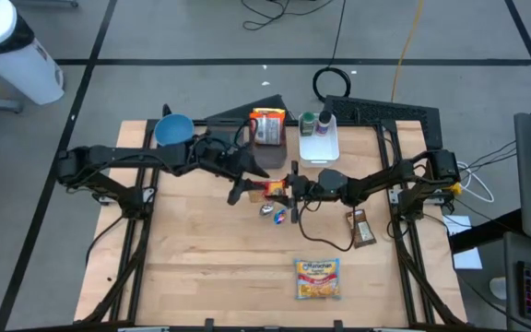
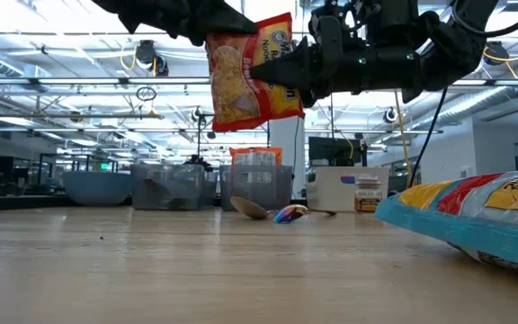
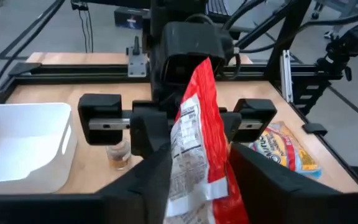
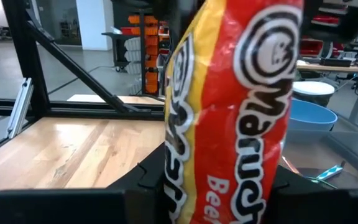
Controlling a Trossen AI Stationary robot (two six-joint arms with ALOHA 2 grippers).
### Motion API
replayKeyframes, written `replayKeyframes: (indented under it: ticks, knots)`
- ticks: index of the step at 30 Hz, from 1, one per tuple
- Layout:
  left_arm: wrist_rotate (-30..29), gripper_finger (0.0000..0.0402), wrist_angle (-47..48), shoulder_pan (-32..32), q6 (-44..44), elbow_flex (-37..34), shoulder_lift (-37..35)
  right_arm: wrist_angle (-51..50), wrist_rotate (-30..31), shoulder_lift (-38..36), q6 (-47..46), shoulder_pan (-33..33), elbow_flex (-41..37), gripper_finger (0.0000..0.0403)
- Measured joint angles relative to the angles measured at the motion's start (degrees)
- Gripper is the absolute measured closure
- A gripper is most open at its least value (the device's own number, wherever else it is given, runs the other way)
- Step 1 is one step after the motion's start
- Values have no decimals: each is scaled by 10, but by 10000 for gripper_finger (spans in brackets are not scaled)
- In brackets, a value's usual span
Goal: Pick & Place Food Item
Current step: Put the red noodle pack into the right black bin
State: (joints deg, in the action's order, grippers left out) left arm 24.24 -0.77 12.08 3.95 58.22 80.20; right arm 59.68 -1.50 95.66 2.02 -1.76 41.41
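The wooden desk carries both dark arms, which meet above its centre. The left arm reaches in from the left edge, the right arm from the right edge.

A white bin stands at the far edge of the desk, beside a clear container holding orange packets. A blue bowl sits at the far left, next to the left arm.

A second ramen packet lies flat near the front edge, well apart from both arms. A brown snack bar lies below the right arm's forearm.

The task item, a red and yellow Maruchan ramen packet, hangs in the air above the desk's centre, clear of the surface, between the two tools. The left tool is closing on one end of the packet, its fingers still apart on either side. The right tool is pinching the other end, with the packet filling the gap between its fingers.

Shiny metal spoons lie on the desk just below the held packet; in the low view they show side by side.
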Motion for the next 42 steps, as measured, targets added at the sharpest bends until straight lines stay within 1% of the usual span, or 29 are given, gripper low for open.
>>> replayKeyframes:
  ticks: [3,7,8,12,16,20,21,25,28,32,36,39,41,42]
  knots:
    - [3,296,1,4,0,0,0,0,0,0,0,0,0,285]
    - [6,379,2,5,7,0,0,0,2,0,0,0,0,285]
    - [9,390,2,5,10,0,0,0,2,0,0,0,0,285]
    - [21,395,2,5,23,0,0,0,0,0,1,0,0,283]
    - [4,397,2,6,36,0,-1,0,4,0,1,-1,0,280]
    - [3,398,12,18,39,0,-12,2,14,0,1,-1,0,263]
    - [1,398,21,22,39,0,-17,3,24,0,1,-1,0,258]
    - [-6,399,53,34,41,0,-41,4,93,0,2,0,1,238]
    - [-6,400,75,39,41,0,-60,6,120,0,5,0,1,230]
    - [-5,400,100,41,52,0,-82,14,118,-1,23,-1,1,226]
    - [-23,400,119,41,61,0,-102,4,118,-9,22,0,0,228]
    - [-24,400,127,45,59,0,-116,-2,119,-9,22,0,-1,231]
    - [-19,401,112,51,38,0,-119,2,119,-9,22,0,-1,231]
    - [-7,401,111,54,24,1,-119,1,119,-9,22,0,-1,231]
